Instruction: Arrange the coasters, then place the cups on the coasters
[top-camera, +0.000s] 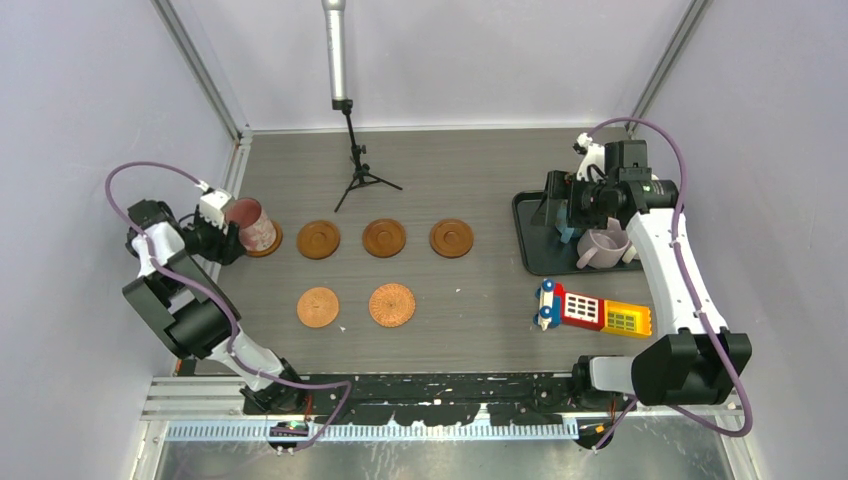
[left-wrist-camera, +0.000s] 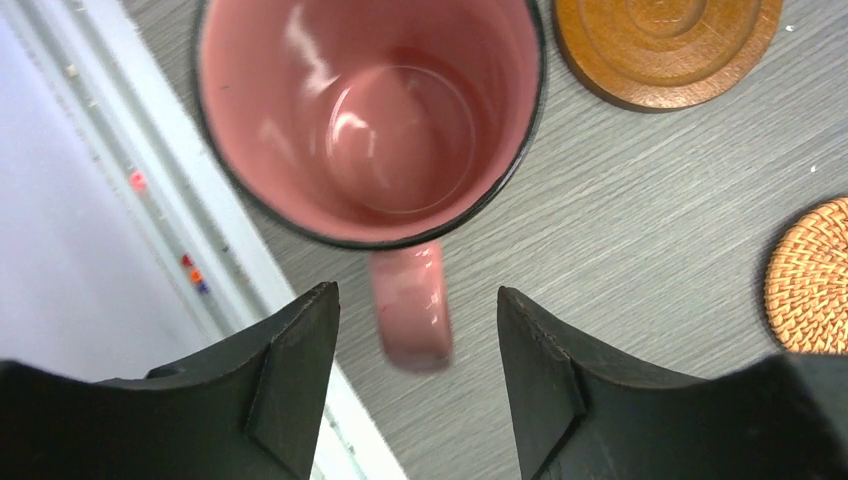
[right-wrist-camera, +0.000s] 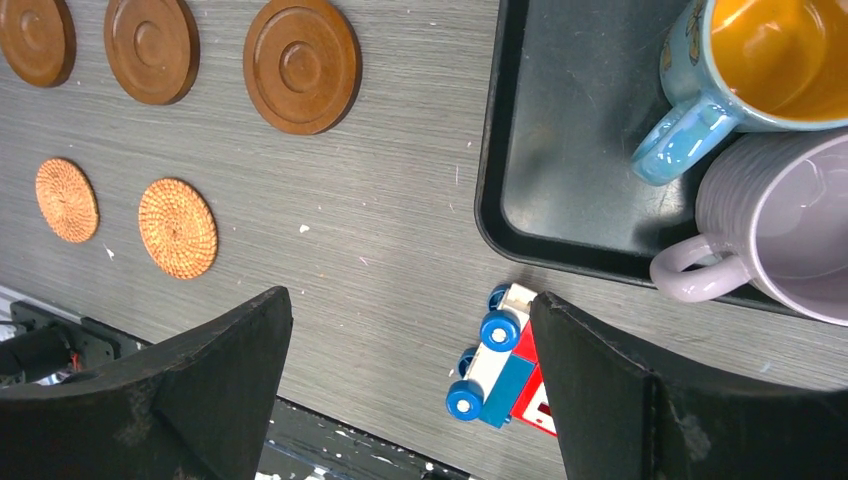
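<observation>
Right, pink mug (top-camera: 250, 224) first: it stands upright on the leftmost dark coaster (top-camera: 268, 243) of the far row, at the left edge of the worktop (top-camera: 480, 290), close by the wall rail. Only a sliver of that coaster shows past the mug's base. The mug's handle points back at your left tool (left-wrist-camera: 415, 300). That tool's jaws stand apart, one finger on each side of the handle with a gap showing on both sides, so it clamps nothing.

Three more dark ringed coasters (top-camera: 384, 238) run rightward in the same row, evenly spaced, their tops in full view. Nearer to you, two woven coasters (top-camera: 392, 305) lie side by side.

Over on the right, the black tray (top-camera: 535, 250) holds the lilac mug (top-camera: 605, 245) and the blue mug (right-wrist-camera: 760, 60) with orange inside, both upright and just beside each other. Your right tool (right-wrist-camera: 410, 300) hangs above the tray's left side, jaws wide apart, gripping nothing. The toy vehicle (top-camera: 590, 308) lies on the worktop just beside the tray's near edge. A small tripod (top-camera: 360, 180) stands at the far middle.
</observation>
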